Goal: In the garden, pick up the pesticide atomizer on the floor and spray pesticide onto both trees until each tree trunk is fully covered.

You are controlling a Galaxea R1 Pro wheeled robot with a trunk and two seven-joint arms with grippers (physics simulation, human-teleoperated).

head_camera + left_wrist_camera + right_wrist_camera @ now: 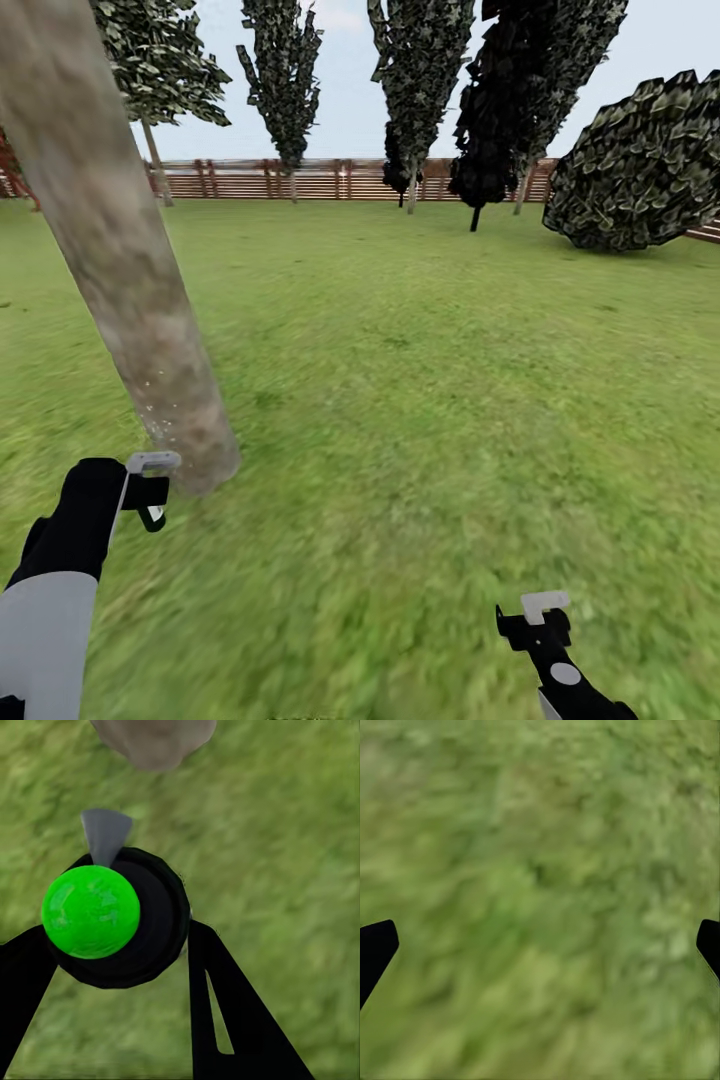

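- Leaning across the upper left of the head view, a thick, bare, mottled grey-brown tree trunk (120, 270) meets the green lawn (430, 400) at lower left of centre.
- At the lower left, the left hand (152, 492) sits just beside the trunk's base; whether they touch cannot be told.
- Seen from the left wrist, the black fingers (225, 1012) of that hand close on a round black atomizer with a bright green top (91, 911); its grey nozzle (105, 834) points towards the trunk base at the frame's top.
- At the lower right of the head view, the right hand (535, 620) hangs over grass; in the right wrist view its black fingertips (376, 945) sit at opposite edges, spread wide and holding nothing.
- Along the top runs a brown slatted wooden fence (330, 178), with narrow dark cypresses (285, 70) and a round dark bush (640, 165) at upper right.
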